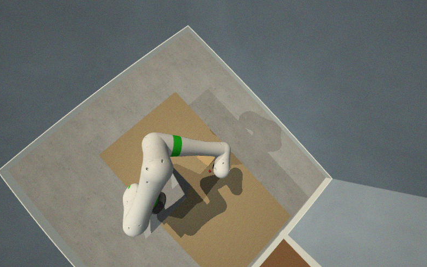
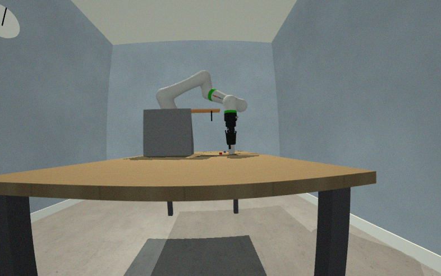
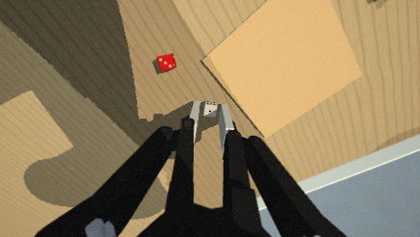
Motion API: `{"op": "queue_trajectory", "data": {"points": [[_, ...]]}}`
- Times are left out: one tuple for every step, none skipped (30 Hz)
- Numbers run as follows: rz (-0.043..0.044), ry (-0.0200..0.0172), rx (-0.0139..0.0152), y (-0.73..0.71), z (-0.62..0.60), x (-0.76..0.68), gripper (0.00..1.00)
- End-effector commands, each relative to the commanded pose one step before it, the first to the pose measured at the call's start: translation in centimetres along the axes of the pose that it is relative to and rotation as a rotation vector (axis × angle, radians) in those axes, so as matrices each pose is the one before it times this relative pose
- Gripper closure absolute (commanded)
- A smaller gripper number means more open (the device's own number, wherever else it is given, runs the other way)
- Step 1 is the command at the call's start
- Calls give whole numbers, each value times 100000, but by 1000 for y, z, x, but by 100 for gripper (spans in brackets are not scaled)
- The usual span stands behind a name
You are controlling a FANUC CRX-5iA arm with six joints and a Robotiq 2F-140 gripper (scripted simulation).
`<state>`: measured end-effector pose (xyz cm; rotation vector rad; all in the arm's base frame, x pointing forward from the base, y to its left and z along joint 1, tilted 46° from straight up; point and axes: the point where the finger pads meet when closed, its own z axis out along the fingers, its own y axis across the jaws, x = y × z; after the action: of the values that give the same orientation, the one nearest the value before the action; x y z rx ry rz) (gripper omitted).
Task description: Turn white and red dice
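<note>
Straddling the white die (image 3: pixel 210 110), the tool (image 2: pixel 232 151) (image 3: pixel 209 112) stands a little spread, pinching nothing. The die sits on the table (image 1: pixel 258 215) (image 2: pixel 180 173) (image 3: pixel 195 14), just beside the mat (image 1: pixel 205 160) (image 3: pixel 284 65); the red die (image 1: pixel 209 171) (image 2: pixel 220 153) (image 3: pixel 167 63) also lies off it. Both look light, stiff and perhaps slick, so a square pinch low on opposite sides should suit; a corner grip could spin them. The mat probably slides if brushed.

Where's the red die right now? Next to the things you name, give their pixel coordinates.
Wrist view: upper left, on the bare wood of the table (image 1: pixel 258 212) (image 2: pixel 180 171) (image 3: pixel 270 166), off the mat, up and left of the gripper's (image 2: pixel 230 148) (image 3: pixel 209 118) fingertips.
</note>
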<state>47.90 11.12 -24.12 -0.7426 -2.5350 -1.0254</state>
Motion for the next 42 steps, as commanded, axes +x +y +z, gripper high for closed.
{"op": "queue_trajectory", "data": {"points": [[5, -48, 11, -8, -24, -22, 81], [0, 0, 0, 0, 0, 0, 81], [0, 0, 0, 0, 0, 0, 81], [0, 0, 0, 0, 0, 0, 81], [0, 0, 0, 0, 0, 0, 81], [0, 0, 0, 0, 0, 0, 81], [0, 0, 0, 0, 0, 0, 81], [0, 0, 0, 0, 0, 0, 81], [0, 0, 0, 0, 0, 0, 81], [0, 0, 0, 0, 0, 0, 81], [0, 0, 0, 0, 0, 0, 81], [0, 0, 0, 0, 0, 0, 81], [0, 0, 0, 0, 0, 0, 81], [0, 0, 0, 0, 0, 0, 81], [0, 0, 0, 0, 0, 0, 81], [0, 0, 0, 0, 0, 0, 81], [0, 0, 0, 0, 0, 0, 81], [0, 0, 0, 0, 0, 0, 81], [0, 0, 0, 0, 0, 0, 81], [0, 0, 0, 0, 0, 0, 81], [0, 0, 0, 0, 0, 0, 93], [0, 0, 0, 0, 0, 0, 93], [0, 0, 0, 0, 0, 0, 93], [0, 0, 0, 0, 0, 0, 93], [0, 0, 0, 0, 0, 0, 93], [0, 0, 0, 0, 0, 0, 93], [0, 0, 0, 0, 0, 0, 93], [0, 0, 0, 0, 0, 0, 93], [0, 0, 0, 0, 0, 0, 93], [0, 0, 0, 0, 0, 0, 93], [0, 0, 0, 0, 0, 0, 93], [0, 0, 0, 0, 0, 0, 93], [0, 0, 0, 0, 0, 0, 93], [0, 0, 0, 0, 0, 0, 93], [0, 0, 0, 0, 0, 0, 93], [0, 0, 0, 0, 0, 0, 93], [0, 0, 0, 0, 0, 0, 93], [0, 0, 0, 0, 0, 0, 93], [0, 0, 0, 0, 0, 0, 93], [0, 0, 0, 0, 0, 0, 93], [0, 0, 0, 0, 0, 0, 93], [0, 0, 0, 0, 0, 0, 93]]}}
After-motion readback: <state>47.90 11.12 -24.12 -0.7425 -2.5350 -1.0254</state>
